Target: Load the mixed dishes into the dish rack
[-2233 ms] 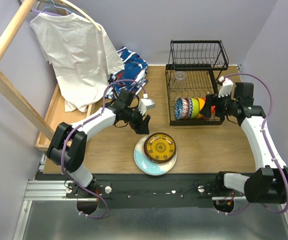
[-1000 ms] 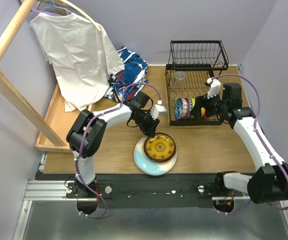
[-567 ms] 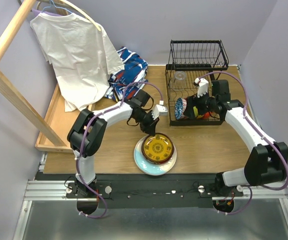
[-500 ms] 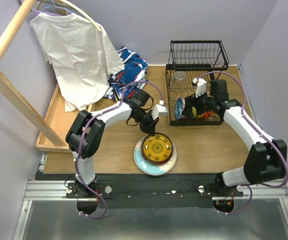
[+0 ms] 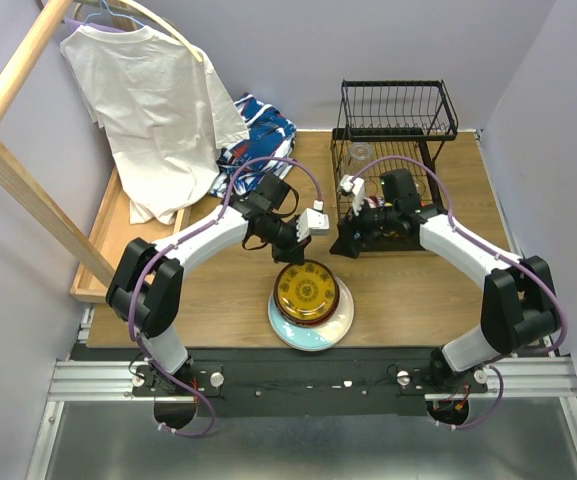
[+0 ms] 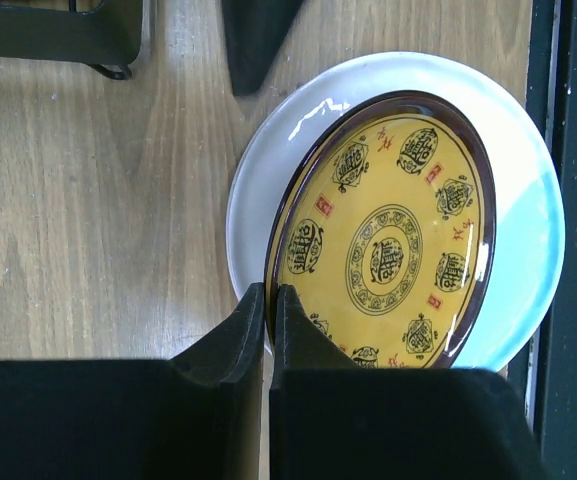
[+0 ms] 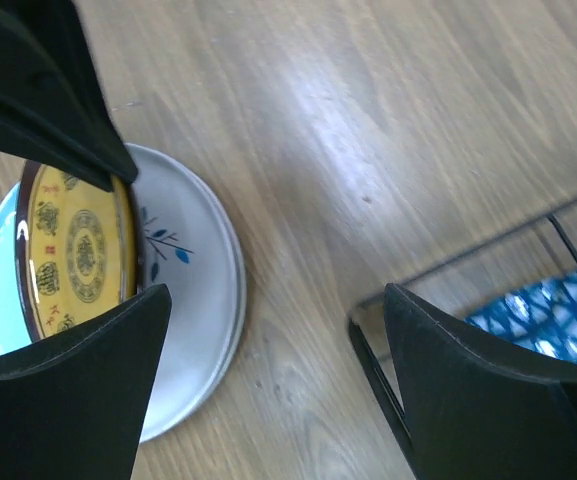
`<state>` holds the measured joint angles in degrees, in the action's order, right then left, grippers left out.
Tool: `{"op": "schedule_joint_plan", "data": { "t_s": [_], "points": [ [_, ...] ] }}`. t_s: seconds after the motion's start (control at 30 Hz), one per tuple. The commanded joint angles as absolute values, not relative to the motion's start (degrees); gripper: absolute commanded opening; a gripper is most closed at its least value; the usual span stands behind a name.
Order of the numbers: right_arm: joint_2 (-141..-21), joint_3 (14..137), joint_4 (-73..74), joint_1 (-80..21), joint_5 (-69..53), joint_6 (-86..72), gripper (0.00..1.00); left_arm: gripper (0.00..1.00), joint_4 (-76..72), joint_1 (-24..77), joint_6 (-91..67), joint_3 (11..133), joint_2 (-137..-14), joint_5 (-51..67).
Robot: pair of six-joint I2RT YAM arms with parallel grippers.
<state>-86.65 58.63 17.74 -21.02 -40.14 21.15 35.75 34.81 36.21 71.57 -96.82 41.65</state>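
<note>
The left gripper pinches tight the far rim of the yellow plate. The dish rack sits toward the far right corner. The right gripper is wide open, holding nothing.

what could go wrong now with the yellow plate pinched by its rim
1. The left gripper pinches only the rim of the tilted yellow plate; it might slip and fall onto the pale plate below.
2. The open right gripper hangs close to the rack corner and the left arm; a bump seems possible.
</note>
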Motion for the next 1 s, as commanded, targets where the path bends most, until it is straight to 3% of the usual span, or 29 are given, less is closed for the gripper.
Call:
{"op": "schedule_joint_plan", "data": {
  "t_s": [0.0,0.33,0.7,0.97],
  "points": [
    [-87.98,58.01,14.68,-25.22,-43.68,25.75,0.93,0.05,34.46,34.45,37.97,70.49,-96.94,40.87],
    [-87.28,54.85,16.53,-30.32,-42.54,30.94,0.89,0.04,31.2,32.87,33.23,70.05,-95.28,41.83],
    [-87.98,53.52,14.94,-31.55,-42.89,30.06,0.77,0.04,29.18,31.47,29.19,69.26,-93.43,44.47],
    [-82.46,52.21,14.95,-31.55,-39.99,25.23,0.87,0.04,27.16,27.52,25.58,66.1,-92.29,46.75]
  ]
}}
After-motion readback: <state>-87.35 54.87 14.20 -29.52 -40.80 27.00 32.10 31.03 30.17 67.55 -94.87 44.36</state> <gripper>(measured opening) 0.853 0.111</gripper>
